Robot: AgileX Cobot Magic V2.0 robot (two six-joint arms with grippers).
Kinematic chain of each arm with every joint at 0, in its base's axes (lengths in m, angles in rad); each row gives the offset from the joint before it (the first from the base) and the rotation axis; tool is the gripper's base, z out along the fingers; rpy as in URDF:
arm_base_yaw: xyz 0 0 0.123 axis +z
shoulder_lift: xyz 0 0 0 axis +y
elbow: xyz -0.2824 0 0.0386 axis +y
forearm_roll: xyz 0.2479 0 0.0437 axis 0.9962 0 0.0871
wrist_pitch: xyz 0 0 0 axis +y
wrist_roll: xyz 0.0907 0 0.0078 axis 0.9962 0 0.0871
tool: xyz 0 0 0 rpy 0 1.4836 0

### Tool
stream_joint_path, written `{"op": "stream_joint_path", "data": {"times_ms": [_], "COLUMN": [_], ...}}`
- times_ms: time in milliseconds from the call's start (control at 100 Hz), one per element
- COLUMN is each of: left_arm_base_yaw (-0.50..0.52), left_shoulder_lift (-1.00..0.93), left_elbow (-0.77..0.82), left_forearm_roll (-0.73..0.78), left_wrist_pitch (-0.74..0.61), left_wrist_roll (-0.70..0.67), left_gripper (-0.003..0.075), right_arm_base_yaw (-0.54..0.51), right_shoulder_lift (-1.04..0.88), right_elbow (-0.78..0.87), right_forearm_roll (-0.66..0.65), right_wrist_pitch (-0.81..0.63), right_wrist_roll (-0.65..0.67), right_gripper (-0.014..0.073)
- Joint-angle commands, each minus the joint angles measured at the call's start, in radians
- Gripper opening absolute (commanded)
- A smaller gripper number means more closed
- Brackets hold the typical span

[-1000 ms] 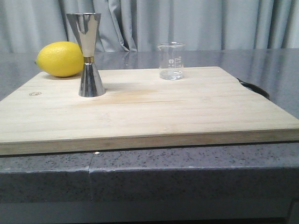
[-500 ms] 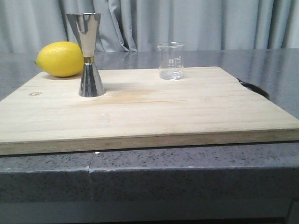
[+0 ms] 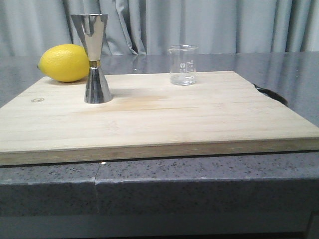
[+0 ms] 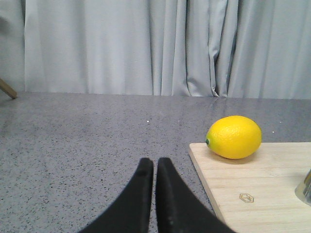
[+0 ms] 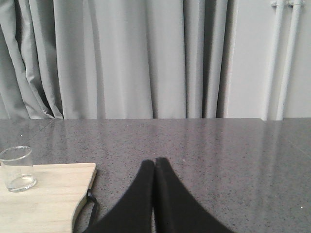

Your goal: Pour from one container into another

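The clear glass beaker [image 3: 182, 64] with white marks stands upright near the far edge of the wooden board [image 3: 159, 119]; it also shows in the right wrist view as the beaker [image 5: 17, 169]. The steel hourglass jigger [image 3: 92, 57] with a gold waist band stands upright on the board's left part; only a sliver of the jigger [image 4: 305, 187] shows in the left wrist view. My left gripper [image 4: 155, 161] is shut and empty over the grey counter, left of the board. My right gripper [image 5: 155, 160] is shut and empty, right of the board. Neither gripper shows in the front view.
A yellow lemon [image 3: 64, 62] lies at the board's far left corner, just behind the jigger, and appears as the lemon [image 4: 233, 137] in the left wrist view. A black strap [image 3: 271, 93] hangs at the board's right edge. Grey curtains close off the back.
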Motion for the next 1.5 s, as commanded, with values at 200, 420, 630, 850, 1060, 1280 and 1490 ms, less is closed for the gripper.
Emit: {"op": "stream_joint_path", "data": {"times_ms": [200,420,630,850,1060,1280,1490], "left_arm_base_yaw": [-0.023,-0.077,-0.076,-0.076,-0.074,-0.030,-0.005], "left_shoulder_lift": [0.007,-0.011,-0.094,-0.166,-0.237,-0.262,-0.262], "left_elbow": [-0.023,-0.013,-0.013,-0.013,0.063,0.202,0.200], "left_forearm_roll": [-0.011,0.037,1.121,1.871,1.886,1.856,1.849], "left_wrist_pitch": [0.023,-0.046,-0.032,0.217,0.082,-0.194,-0.181], "left_wrist_roll": [-0.006,-0.055,-1.151,-1.976,-1.976,-1.976,-1.976], "left_gripper": [-0.0019,-0.0019,-0.0019,-0.0019,-0.0019,-0.0019,-0.0019], "right_arm_base_yaw": [0.001,0.001,0.001,0.001,0.001,0.001,0.001], "right_shoulder_lift": [0.010,0.010,0.010,0.010,0.010,0.010,0.010], "right_elbow": [-0.024,-0.024,-0.024,-0.024,-0.024,-0.024,-0.024], "right_forearm_roll": [-0.001,-0.001,-0.001,-0.001,-0.001,-0.001,-0.001], "right_wrist_pitch": [-0.082,-0.082,-0.082,-0.082,-0.082,-0.082,-0.082], "right_wrist_roll": [-0.007,-0.007,-0.007,-0.007,-0.007,-0.007,-0.007], "right_gripper": [-0.0070,-0.0070,-0.0070,-0.0070,-0.0070,-0.0070,-0.0070]}}
